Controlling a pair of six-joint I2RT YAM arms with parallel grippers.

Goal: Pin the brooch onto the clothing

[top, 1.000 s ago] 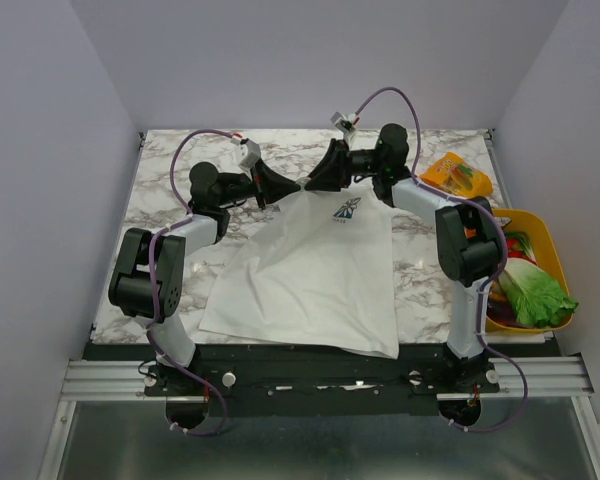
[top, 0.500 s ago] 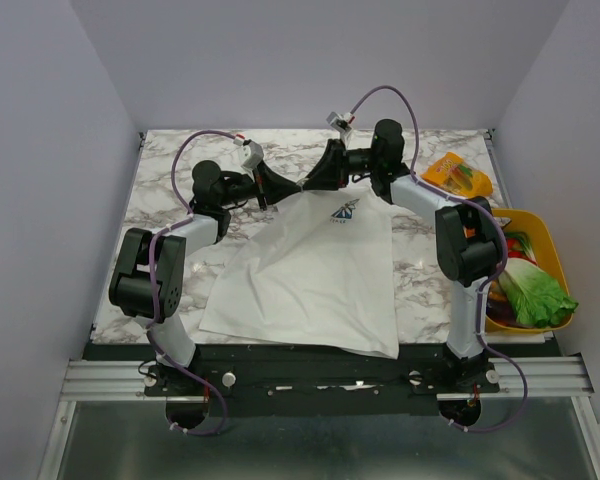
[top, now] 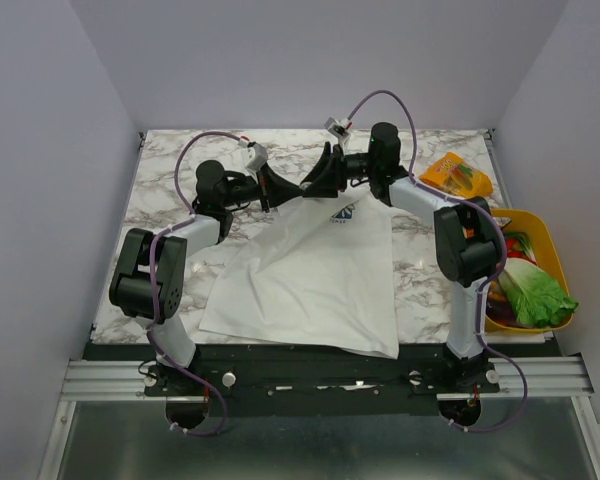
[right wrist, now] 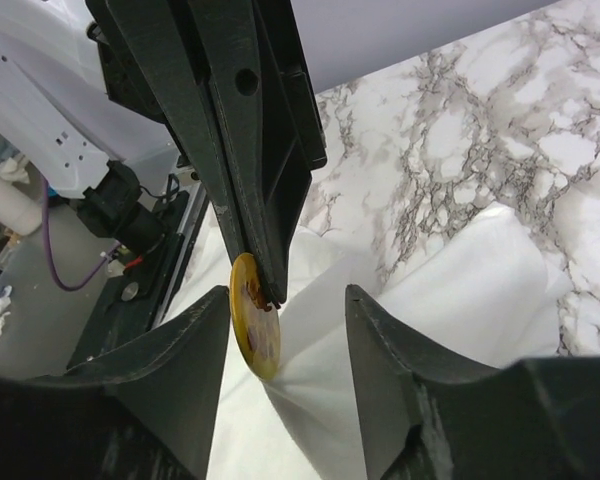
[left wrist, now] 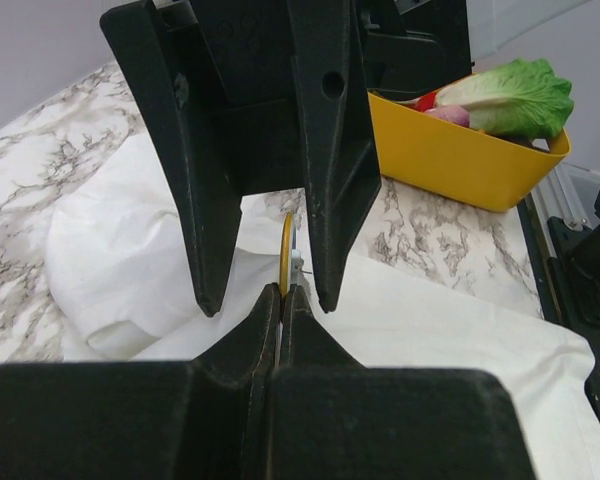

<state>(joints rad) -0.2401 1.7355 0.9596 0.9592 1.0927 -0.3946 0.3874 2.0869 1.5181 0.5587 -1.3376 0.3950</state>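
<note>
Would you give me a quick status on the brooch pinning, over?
Left end effector shut on brooch, over T-shirt. Right end effector open, straddling it. Yellow bin off to the side.

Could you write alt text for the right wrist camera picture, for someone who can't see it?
The left gripper, shut, points down from the top and pinches a small gold brooch by its edge. The fingers of the right gripper stand open on either side of it, over a rumpled white shirt on a marble table.
</note>
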